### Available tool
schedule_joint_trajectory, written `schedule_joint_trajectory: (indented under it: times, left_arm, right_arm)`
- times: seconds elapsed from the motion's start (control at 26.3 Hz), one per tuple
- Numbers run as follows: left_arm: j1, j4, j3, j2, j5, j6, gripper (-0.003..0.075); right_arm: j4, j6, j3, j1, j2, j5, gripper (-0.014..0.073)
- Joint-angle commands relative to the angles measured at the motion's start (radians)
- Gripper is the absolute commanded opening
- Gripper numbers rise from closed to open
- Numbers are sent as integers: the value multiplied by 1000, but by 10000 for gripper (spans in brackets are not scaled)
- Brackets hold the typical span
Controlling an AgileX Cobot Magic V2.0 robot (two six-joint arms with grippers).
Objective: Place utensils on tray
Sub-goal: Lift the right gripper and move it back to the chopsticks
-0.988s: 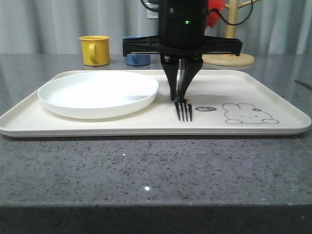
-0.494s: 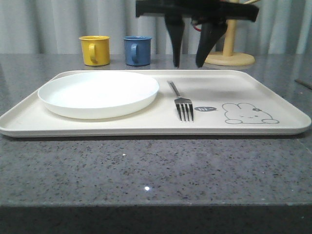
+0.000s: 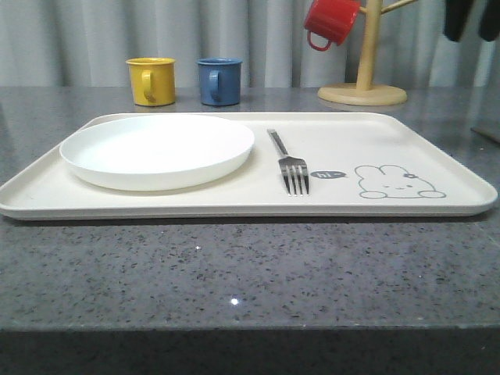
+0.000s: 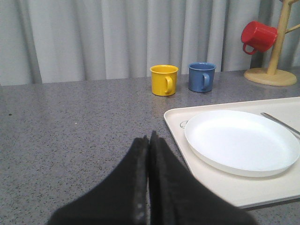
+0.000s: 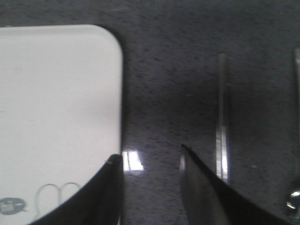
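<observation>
The silver fork (image 3: 291, 166) lies flat on the cream tray (image 3: 437, 137), just right of the white plate, tines toward the front; its handle (image 4: 280, 123) also shows in the left wrist view. My right gripper (image 3: 470, 19) hangs high at the far right, open and holding nothing. In the right wrist view this gripper (image 5: 149, 154) is over bare table beside the tray's corner (image 5: 61, 93), and a flat chopstick (image 5: 222, 117) lies on the table by its finger. My left gripper (image 4: 149, 138) is shut and empty over the table left of the tray (image 4: 178, 123).
A round white plate (image 3: 156, 148) takes up the tray's left half. Behind the tray stand a yellow mug (image 3: 151, 80), a blue mug (image 3: 219, 80) and a wooden mug tree (image 3: 366, 70) with a red mug (image 3: 331, 21). More metal pieces (image 5: 296, 61) lie right of the chopstick.
My right gripper opened off the fork, rose and swung away to the right. The fork now lies free on the tray.
</observation>
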Motion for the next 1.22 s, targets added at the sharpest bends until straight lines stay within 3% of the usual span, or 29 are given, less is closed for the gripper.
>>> schedule_joint_trajectory:
  times: [0.0, 0.27, 0.95, 1.18]
  left_arm:
    - [4, -15, -25, 8, -77, -12, -18]
    - [4, -15, -25, 8, -77, -12, -18]
    - [4, -15, -25, 8, -77, -12, -18]
    - [4, -15, -25, 8, -77, -12, -18]
  right_arm:
    - [6, -82, 32, -85, -60, 52, 325]
    - [122, -200, 182, -221, -55, -67, 325]
    - [126, -234, 249, -226, 64, -108, 323]
    - [124, -234, 249, -226, 66, -106, 148]
